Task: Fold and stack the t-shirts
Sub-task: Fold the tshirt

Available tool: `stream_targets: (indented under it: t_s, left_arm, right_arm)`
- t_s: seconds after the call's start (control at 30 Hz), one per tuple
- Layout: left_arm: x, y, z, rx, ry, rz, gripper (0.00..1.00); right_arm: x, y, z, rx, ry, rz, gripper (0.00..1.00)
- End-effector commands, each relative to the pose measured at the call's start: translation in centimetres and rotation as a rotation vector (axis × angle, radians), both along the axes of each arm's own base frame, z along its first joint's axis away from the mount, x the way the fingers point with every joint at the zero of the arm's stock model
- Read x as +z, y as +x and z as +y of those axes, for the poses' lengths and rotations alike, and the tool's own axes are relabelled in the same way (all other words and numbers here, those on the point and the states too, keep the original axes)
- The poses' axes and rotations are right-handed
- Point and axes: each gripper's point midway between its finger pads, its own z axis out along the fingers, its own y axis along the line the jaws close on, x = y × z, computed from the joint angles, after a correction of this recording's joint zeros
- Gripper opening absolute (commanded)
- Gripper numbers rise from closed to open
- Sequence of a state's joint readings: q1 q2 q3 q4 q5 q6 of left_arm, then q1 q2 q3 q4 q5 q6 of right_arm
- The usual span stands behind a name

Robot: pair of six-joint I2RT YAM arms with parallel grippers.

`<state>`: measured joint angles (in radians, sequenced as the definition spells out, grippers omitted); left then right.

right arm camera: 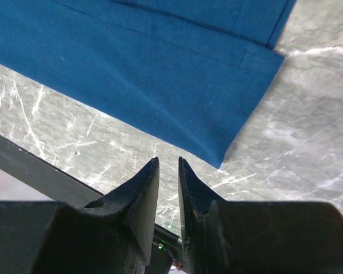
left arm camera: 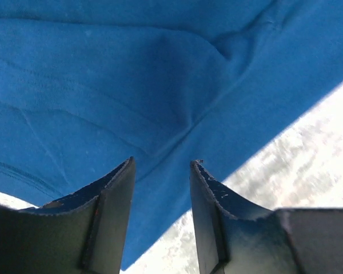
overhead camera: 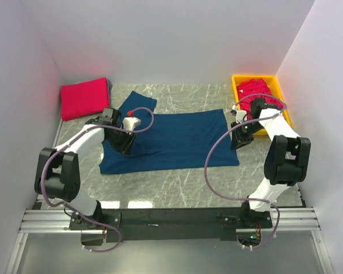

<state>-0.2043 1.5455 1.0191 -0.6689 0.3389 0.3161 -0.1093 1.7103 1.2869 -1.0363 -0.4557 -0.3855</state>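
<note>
A navy shirt [overhead camera: 171, 140] is spread nearly flat just left of the bin [overhead camera: 282, 98] and a little nearer than it. One sleeve is angled out at the shirt's far left corner, and soft creases are seen across the cloth. Red-pink shirts [overhead camera: 255, 91] are heaped, crumpled, inside the bin, while a further red-pink shirt [overhead camera: 84, 98] is laid folded into a neat rectangle well to the left of the bin.

The top view looks down from the near side; both wrist views hang close over its navy t-shirt [overhead camera: 177, 140].
</note>
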Motion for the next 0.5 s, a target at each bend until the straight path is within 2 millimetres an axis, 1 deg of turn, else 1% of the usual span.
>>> stream_targets:
  t_s: [0.0,0.07,0.23,0.37,0.47]
  left_arm:
    - [-0.5,1.8,-0.3,0.043,0.06,-0.068,0.49]
    - [-0.8,1.9,-0.5,0.036,0.069,-0.06,0.49]
    - [-2.5,1.4,-0.7,0.014,0.102,-0.014,0.48]
    - [-3.2,0.9,-0.6,-0.001,0.117,0.002,0.45]
    - [-3.7,0.7,-0.4,-0.001,0.131,0.003,0.45]
  right_arm:
    - [-0.6,0.2,0.4,-0.005,0.017,0.007,0.27]
    - [-0.8,0.2,0.4,-0.003,0.014,0.012,0.27]
    - [-0.9,0.3,0.1,0.002,-0.001,0.016,0.27]
    - [-0.9,0.3,0.0,0.005,-0.005,0.015,0.27]
    - [-1.3,0.2,0.0,0.008,-0.006,0.022,0.27]
